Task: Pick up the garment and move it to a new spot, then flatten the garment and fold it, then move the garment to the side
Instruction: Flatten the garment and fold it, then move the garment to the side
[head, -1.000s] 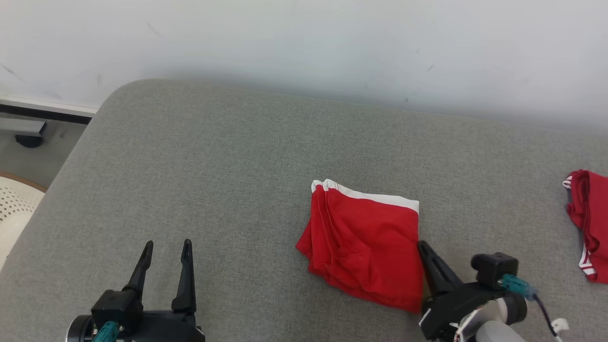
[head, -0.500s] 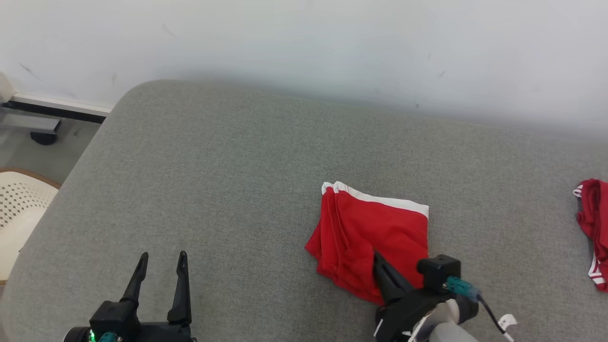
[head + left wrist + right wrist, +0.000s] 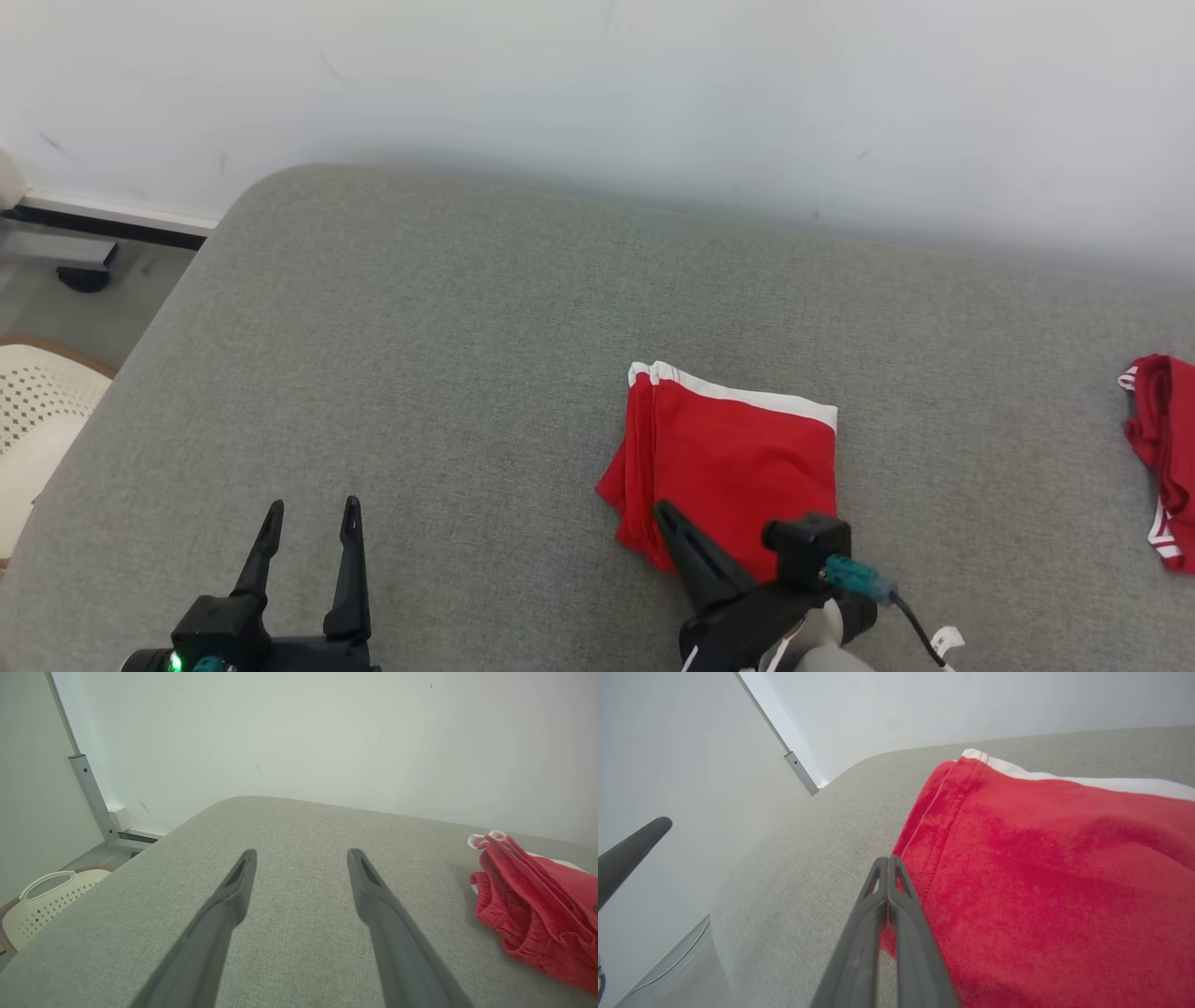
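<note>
A folded red garment (image 3: 738, 457) with a white waistband lies flat on the grey cushion (image 3: 467, 373), right of centre. My right gripper (image 3: 663, 509) is shut, its joined fingers lying over the garment's near left corner, tips pointing up-left. In the right wrist view the shut gripper (image 3: 888, 858) rests along the left hem of the garment (image 3: 1041, 868), with no cloth visibly pinched. My left gripper (image 3: 313, 509) stands open over bare cushion at the lower left, well apart from the cloth. In the left wrist view, the gripper (image 3: 302, 854) has the garment (image 3: 537, 905) off to its right.
Another red piece of clothing (image 3: 1158, 439) lies at the cushion's right edge. A white perforated basket (image 3: 37, 420) stands on the floor beyond the rounded left edge. A pale wall (image 3: 597, 93) runs behind the cushion. Bare cushion stretches between the two grippers.
The right gripper has swept leftward over the garment, from its right edge to its near left corner, and the cloth now lies smoother. The left gripper stays put; the camera shifted slightly.
</note>
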